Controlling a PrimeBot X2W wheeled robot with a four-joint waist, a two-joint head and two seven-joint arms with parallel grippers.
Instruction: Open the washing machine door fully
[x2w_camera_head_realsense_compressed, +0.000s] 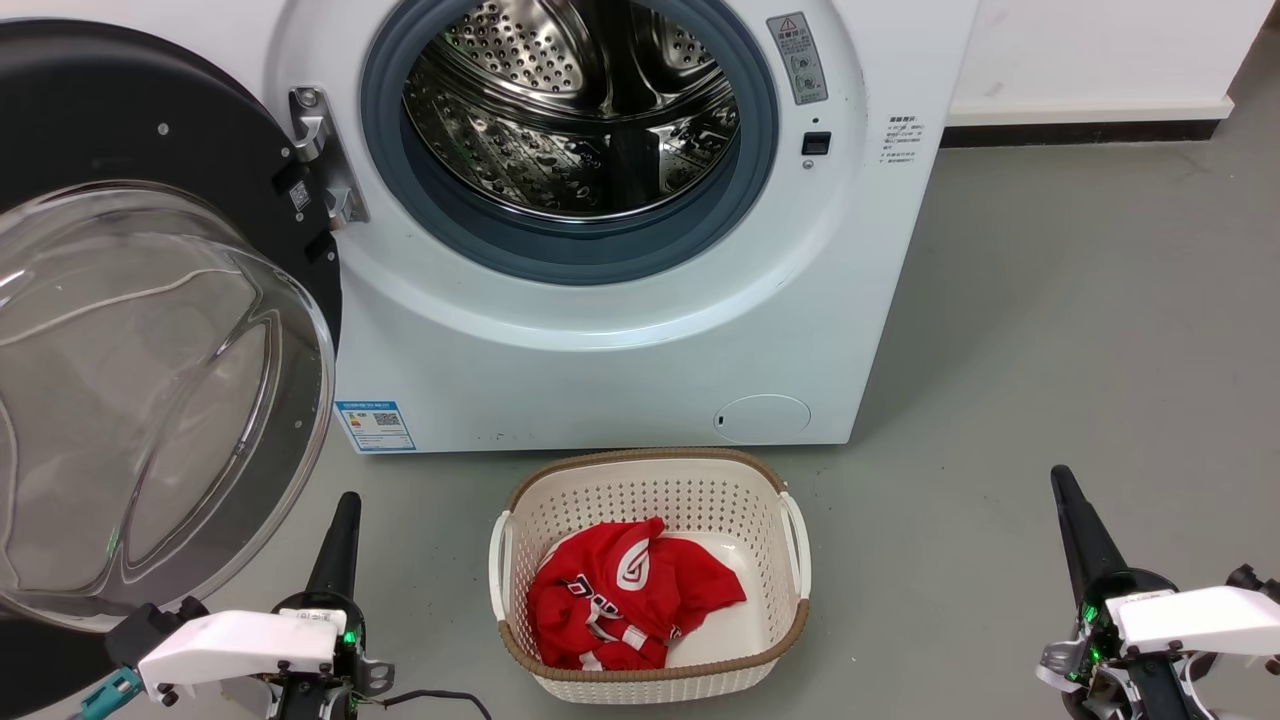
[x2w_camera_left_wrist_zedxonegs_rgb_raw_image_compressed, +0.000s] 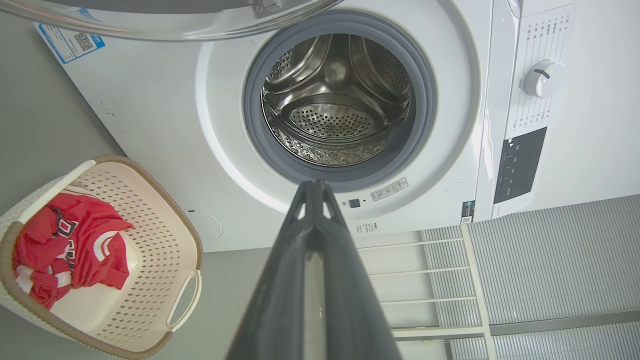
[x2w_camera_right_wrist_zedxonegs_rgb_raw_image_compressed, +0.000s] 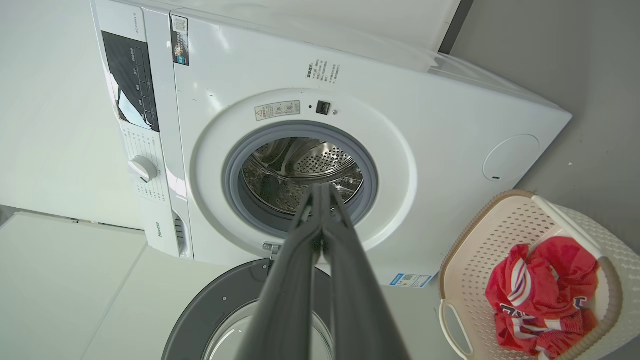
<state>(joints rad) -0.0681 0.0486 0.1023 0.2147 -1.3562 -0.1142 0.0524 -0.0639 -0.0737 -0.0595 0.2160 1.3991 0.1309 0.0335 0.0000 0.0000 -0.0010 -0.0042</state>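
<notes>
The washing machine door hangs wide open, left of the drum. The job looks almost done. The left pincer and right pincer are pinched closed, holding nothing. Next, maybe one small push outward.

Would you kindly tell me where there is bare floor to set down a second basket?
The widest bare floor lies right of the basket, bordered by the washing machine and the right pincer. A narrow strip runs between washing machine and basket. The left is crowded: the washing machine door juts out there beside the left pincer.
</notes>
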